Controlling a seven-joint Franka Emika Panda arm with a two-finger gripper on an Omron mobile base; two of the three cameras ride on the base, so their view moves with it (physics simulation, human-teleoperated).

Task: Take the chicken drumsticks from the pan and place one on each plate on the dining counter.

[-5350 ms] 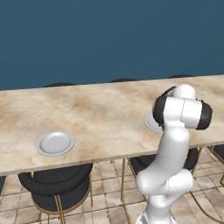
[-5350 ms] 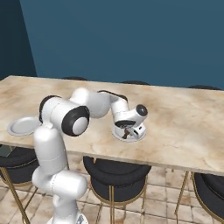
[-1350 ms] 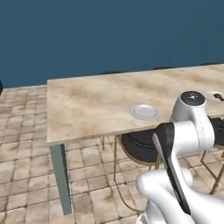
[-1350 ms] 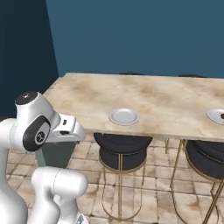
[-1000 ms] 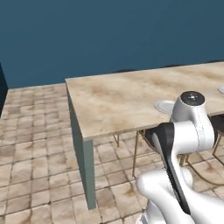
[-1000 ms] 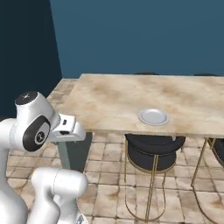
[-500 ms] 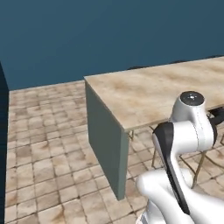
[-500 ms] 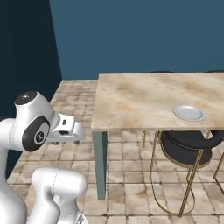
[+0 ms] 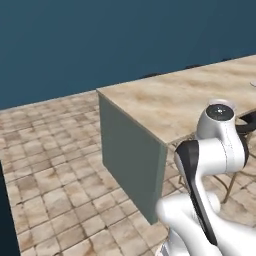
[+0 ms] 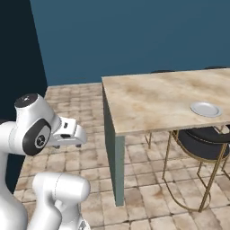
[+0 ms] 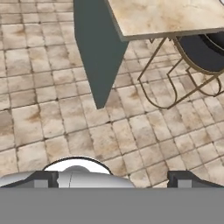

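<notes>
The end effector [image 11: 113,178] hangs open and empty over the floor [image 11: 65,131], near the dining counter [image 10: 152,101], which carries a plate [image 10: 205,108].

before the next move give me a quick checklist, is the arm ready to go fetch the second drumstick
1. Gripper open with nothing between the fingers: ok.
2. White plate on the dining counter bare and waiting for a drumstick: ok.
3. Arm tucked back, off the counter's edge and grey-green end panel: ok.
4. Pan and remaining drumstick located: cannot tell.
5. Tiled floor around the counter end free of obstacles: ok.
6. Stool under the counter out of the base's way: ok.
</notes>
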